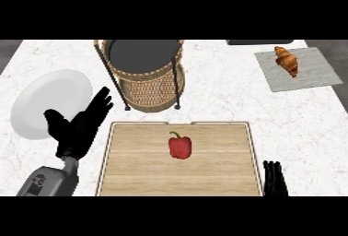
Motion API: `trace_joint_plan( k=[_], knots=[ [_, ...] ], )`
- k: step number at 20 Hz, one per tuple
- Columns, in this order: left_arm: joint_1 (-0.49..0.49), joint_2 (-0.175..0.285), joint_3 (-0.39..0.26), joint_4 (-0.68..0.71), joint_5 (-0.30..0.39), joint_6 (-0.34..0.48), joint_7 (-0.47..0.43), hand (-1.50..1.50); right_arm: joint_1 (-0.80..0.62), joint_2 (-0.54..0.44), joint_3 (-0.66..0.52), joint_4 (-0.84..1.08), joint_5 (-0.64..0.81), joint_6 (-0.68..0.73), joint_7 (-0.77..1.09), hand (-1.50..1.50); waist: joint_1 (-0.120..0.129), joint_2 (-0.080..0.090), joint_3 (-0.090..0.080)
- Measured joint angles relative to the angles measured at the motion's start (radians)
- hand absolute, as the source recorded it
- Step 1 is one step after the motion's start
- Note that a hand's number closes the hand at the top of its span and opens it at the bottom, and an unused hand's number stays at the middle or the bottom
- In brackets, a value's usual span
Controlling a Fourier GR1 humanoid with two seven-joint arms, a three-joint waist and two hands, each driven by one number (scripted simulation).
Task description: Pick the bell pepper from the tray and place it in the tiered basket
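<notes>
A red bell pepper [180, 147] with a green stem lies near the middle of the wooden tray [136, 175] at the front of the counter. Behind the tray stands the wicker tiered basket [146, 73] in its black wire frame, its dark top tier facing up. My left hand [78, 129] is open just left of the tray, fingers straight and pointing up toward the basket. Off the tray's right front corner my right hand [275, 177] shows only as straight fingers at the lower edge. Neither hand touches the pepper.
A white plate [48, 99] lies at the left, partly under my left hand. At the back right a croissant [287, 60] rests on a grey mat [312, 76]. A dark object [258, 42] sits at the back edge.
</notes>
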Motion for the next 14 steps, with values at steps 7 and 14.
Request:
trace_joint_plan(
  k=[7, 14],
  knots=[
    [-0.021, -0.018, -0.014, 0.006, -0.014, -0.004, -0.004, 0.0, 0.245, -0.01, 0.129, -0.063, 0.271, -0.263, 0.176, -1.5, 0.018, 0.008, -0.006],
    [-0.029, -0.021, -0.022, -0.007, -0.018, -0.02, 0.01, 0.0, 0.402, -0.005, 0.312, -0.163, 0.592, -0.41, 0.457, -1.5, 0.051, 0.018, -0.007]
  ],
)
